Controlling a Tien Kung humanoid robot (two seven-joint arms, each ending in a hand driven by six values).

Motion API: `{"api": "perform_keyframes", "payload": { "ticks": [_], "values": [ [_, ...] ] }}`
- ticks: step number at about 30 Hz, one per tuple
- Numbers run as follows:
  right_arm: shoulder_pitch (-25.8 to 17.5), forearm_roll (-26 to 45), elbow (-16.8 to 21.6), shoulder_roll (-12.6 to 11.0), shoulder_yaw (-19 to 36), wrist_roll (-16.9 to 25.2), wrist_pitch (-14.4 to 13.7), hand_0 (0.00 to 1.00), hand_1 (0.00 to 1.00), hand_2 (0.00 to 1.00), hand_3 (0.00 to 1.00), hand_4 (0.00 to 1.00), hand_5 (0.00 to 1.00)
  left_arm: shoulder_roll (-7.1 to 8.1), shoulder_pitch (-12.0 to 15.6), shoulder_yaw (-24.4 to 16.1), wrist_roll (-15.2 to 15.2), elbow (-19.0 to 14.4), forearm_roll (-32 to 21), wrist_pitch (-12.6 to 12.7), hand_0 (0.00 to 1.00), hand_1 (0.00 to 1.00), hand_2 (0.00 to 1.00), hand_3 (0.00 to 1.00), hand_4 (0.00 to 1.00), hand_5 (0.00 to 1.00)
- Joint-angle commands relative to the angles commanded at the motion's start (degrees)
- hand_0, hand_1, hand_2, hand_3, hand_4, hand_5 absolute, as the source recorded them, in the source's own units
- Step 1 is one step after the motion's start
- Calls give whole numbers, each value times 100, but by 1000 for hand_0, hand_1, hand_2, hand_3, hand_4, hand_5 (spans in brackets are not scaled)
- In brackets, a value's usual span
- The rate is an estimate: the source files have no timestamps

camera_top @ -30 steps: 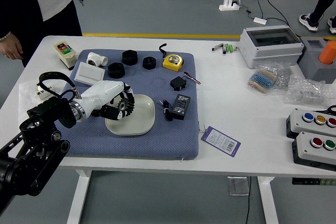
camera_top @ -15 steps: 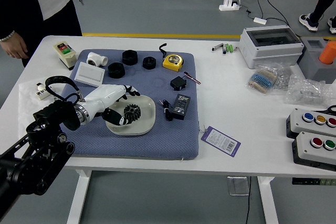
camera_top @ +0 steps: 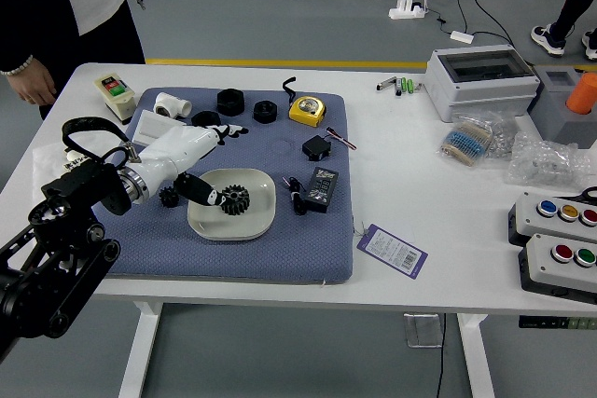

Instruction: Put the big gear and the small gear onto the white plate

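The left hand (camera_top: 222, 163) reaches in from the left with its fingers spread and nothing held; one lower finger extends over the plate's left part. A black big gear (camera_top: 235, 199) lies on the white plate (camera_top: 250, 227), near its middle. To the plate's left, on the blue mat, a smaller black gear (camera_top: 169, 197) sits just below the hand, partly close to its palm side.
On the blue mat (camera_top: 308, 253) are black rings (camera_top: 265, 112), a yellow tape measure (camera_top: 307, 110), a black box (camera_top: 322, 189) and an adapter (camera_top: 316, 147). Button boxes (camera_top: 560, 263) stand at right. A person (camera_top: 79, 6) stands at far left, a hand hanging beside the table.
The left hand has let go of the big gear, leaving it on the plate, and has opened and drawn back left. The small gear has come into view beneath it.
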Motion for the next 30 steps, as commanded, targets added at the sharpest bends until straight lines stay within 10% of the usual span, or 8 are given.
{"api": "perform_keyframes", "payload": {
  "ticks": [10,30],
  "values": [
    [-3,17,-6,1,-8,2,2,700,707,736,562,791,649,409,-14,-188,177,275,0,-627,639,755,834,858,834,2],
    [0,28,-9,14,-20,-1,-2,700,708,735,562,793,650,375,-6,-164,239,879,0,-537,643,747,831,844,854,2]
  ]
}}
